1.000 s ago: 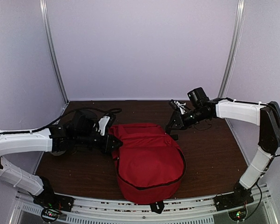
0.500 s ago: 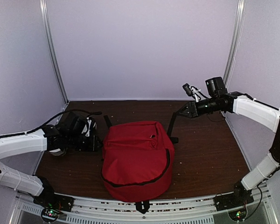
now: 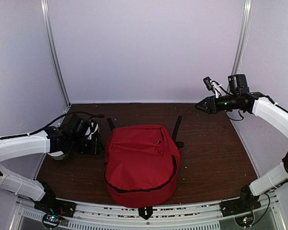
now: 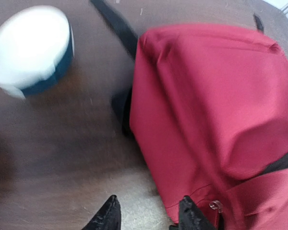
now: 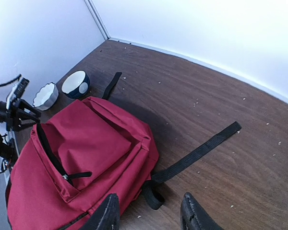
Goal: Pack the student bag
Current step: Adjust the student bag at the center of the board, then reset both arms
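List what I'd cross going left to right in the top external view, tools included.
left tool → large red fabric backpack → black strap lying flat off the backpack's right side → right tool, held up high

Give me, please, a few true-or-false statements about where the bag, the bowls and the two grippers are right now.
1. The bag lies flat on the table. True.
2. The right gripper rests on the table. False: it is open and empty, raised above the table and away from the bag.
3. A white bowl and a blue bowl stand on the table by the bag. True.
4. The left gripper is shut on the bag. False: its jaws stand open at the bag's edge, gripping nothing.
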Robot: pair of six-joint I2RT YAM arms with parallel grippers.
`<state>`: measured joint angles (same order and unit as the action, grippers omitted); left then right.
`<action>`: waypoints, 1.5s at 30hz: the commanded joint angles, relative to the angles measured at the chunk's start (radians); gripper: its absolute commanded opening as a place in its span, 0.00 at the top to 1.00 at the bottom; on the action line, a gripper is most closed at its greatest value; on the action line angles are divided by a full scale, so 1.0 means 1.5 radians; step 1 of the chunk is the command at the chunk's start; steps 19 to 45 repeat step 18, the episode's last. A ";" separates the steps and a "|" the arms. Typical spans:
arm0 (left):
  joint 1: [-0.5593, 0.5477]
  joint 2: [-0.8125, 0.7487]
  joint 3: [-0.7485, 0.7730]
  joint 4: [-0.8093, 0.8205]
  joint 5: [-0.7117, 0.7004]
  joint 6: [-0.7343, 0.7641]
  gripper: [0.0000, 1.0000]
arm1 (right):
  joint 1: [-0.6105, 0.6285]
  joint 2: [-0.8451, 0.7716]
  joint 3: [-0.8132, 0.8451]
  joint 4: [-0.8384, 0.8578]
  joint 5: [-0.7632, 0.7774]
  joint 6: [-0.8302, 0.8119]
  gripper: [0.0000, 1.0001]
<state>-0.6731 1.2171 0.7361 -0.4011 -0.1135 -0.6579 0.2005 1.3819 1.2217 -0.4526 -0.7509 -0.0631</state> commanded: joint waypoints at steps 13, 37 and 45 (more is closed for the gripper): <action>0.067 -0.055 0.202 0.023 -0.308 0.376 0.02 | -0.086 -0.137 -0.002 0.138 0.253 0.163 0.00; 0.115 -0.099 0.125 0.118 -0.267 0.367 0.02 | -0.088 -0.136 -0.025 0.150 0.255 0.153 0.00; 0.115 -0.099 0.125 0.118 -0.267 0.367 0.02 | -0.088 -0.136 -0.025 0.150 0.255 0.153 0.00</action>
